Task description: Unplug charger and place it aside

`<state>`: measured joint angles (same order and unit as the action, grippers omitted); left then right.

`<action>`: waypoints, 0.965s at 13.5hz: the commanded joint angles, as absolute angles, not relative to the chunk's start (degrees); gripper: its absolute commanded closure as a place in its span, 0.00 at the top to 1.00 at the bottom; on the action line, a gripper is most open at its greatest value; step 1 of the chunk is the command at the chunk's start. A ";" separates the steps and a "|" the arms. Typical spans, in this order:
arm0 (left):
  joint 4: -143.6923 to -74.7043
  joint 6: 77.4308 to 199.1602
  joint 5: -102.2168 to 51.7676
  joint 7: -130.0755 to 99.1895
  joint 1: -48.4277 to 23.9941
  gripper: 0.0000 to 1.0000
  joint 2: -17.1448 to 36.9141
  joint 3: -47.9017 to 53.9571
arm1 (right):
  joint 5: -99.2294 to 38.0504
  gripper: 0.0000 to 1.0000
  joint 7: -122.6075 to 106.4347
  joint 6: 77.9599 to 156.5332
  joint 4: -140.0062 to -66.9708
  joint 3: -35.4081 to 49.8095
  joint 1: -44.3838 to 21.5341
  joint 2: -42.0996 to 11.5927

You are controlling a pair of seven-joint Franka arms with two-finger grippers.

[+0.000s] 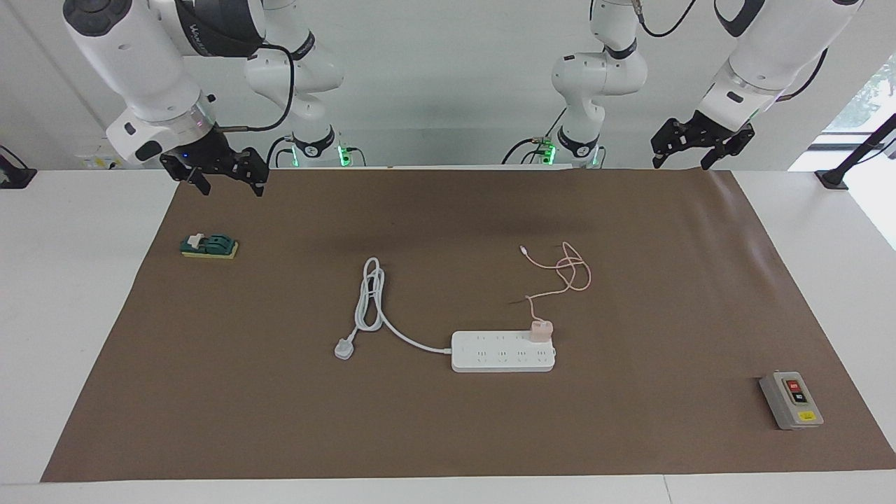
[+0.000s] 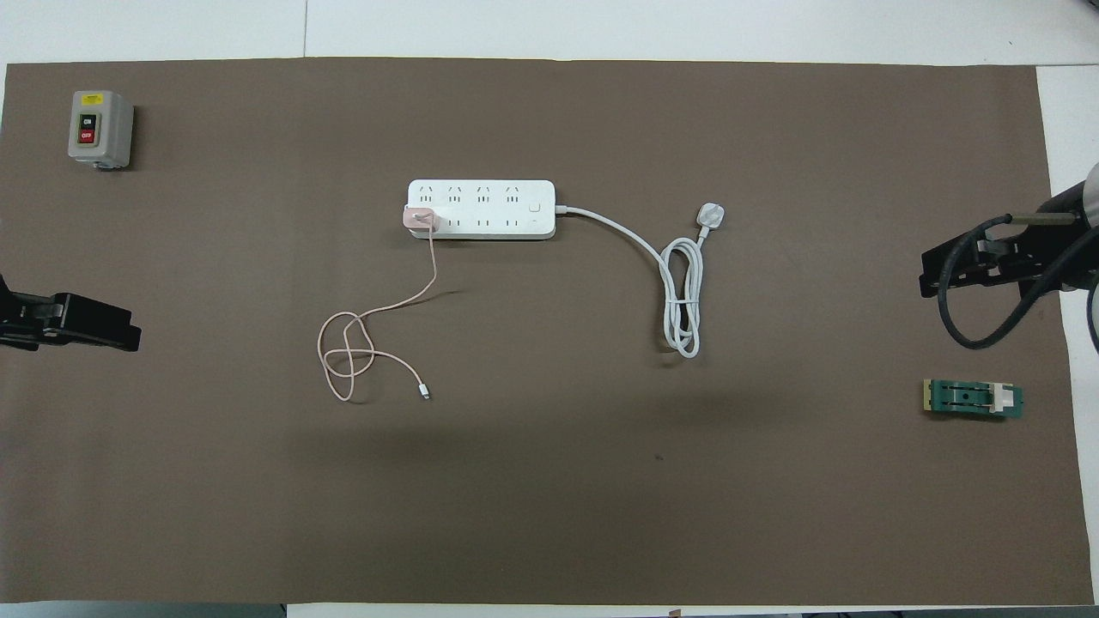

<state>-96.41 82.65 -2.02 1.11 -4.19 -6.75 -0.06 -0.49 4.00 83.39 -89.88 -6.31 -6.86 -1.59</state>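
Brown mat covers most of my table, and sweeping the facing camera from one edge to the other, first comes the right gripper, hanging up in the air over the mat at the right arm's end, fingers apart with nothing between them as far as I can see. Right under it, a bit nearer the robots, sits a little green block with a white clip on top, on a yellow base. Moving along, the white plug and its bundled thick cord lie flat on the mat, the cord running into the end of the white power strip that sits around the middle of the table. So the charger is plugged in, standing upright in the strip's row of sockets nearer the robots, at the end toward the left arm. Its thin pink cable trails off toward the robots and loops over itself, with the small connector tip lying loose on the mat. Next over, the left gripper hovers at the mat's edge by the left arm's base, well apart from the charger, fingers spread and not holding anything. Both arms look parked to me. Last thing, near the corner farthest from the robots at the left arm's end, is the grey switch box with its red and black buttons facing up.
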 commanded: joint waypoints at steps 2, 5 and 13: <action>-97.47 82.35 -2.20 0.44 -4.22 1.00 -8.09 -0.26 | -0.26 1.00 3.43 82.71 -89.38 -6.24 -6.86 -1.67; -97.47 82.35 -2.20 0.53 -4.22 1.00 -8.09 -0.26 | -0.18 1.00 3.43 83.40 -90.69 -6.24 -7.12 -1.15; -97.47 82.27 -2.20 0.53 -4.22 1.00 -8.09 -0.26 | -0.35 1.00 2.99 87.01 -92.72 -5.45 -8.79 0.79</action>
